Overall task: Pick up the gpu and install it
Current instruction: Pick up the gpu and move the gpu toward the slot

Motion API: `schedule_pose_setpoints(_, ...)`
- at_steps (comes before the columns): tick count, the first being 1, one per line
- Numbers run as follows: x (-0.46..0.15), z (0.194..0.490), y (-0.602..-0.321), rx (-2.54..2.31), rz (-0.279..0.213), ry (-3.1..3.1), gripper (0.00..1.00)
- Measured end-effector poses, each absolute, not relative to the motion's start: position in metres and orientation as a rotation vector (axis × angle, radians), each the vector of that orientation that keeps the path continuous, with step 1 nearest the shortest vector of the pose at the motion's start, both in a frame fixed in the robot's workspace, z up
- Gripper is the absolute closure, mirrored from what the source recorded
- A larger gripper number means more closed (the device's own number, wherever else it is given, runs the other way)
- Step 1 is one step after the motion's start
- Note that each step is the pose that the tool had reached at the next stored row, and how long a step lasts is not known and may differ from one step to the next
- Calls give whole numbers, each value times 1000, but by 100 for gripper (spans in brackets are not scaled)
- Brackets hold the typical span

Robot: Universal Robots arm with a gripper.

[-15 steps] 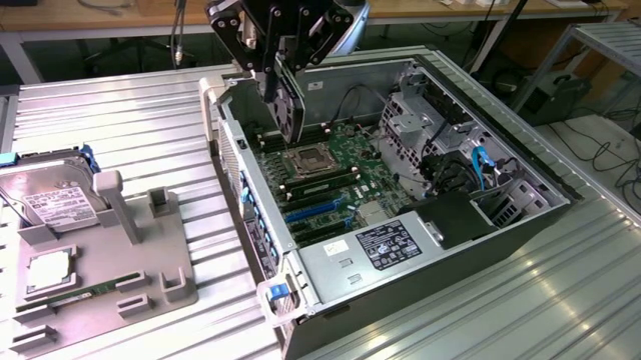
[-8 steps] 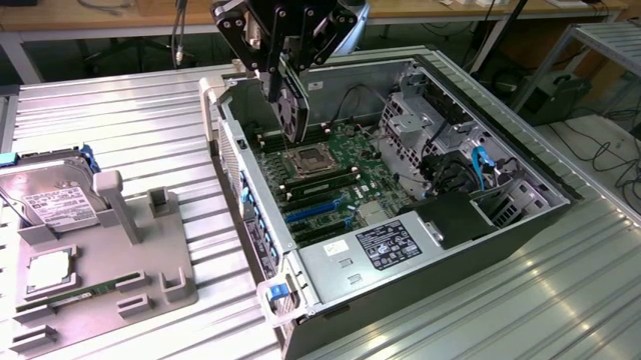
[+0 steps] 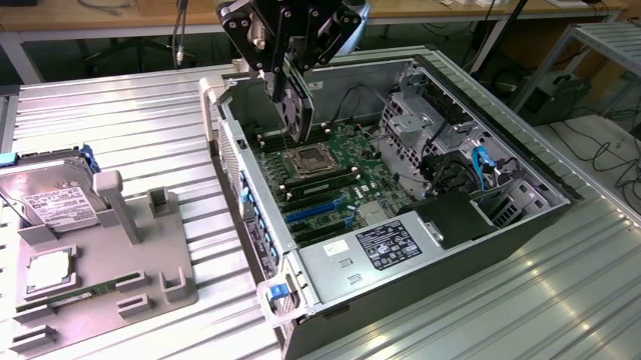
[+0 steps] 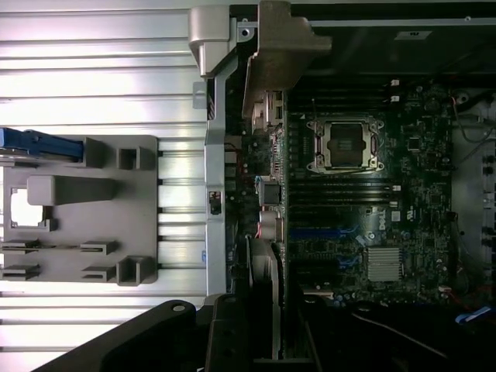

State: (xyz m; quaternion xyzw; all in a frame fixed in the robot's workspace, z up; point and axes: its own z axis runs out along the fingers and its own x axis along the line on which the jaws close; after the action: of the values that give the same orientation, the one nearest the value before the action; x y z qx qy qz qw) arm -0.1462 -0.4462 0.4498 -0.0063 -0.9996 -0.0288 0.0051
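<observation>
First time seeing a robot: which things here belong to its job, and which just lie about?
In the job: gpu held in the claw, open computer case, motherboard.
Lying about: hard drive, memory stick, grey holder.

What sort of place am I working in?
Most likely a robotics lab or workshop set up for PC assembly: an open computer case lies on a ribbed metal table, a grey fixture beside it holds a hard drive, and the gripper holds the gpu above the case.
</observation>
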Motion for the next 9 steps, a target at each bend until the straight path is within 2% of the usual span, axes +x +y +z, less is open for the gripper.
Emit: schedule_pose_setpoints(9,-138,449,-446,-20,-90,-3130,72)
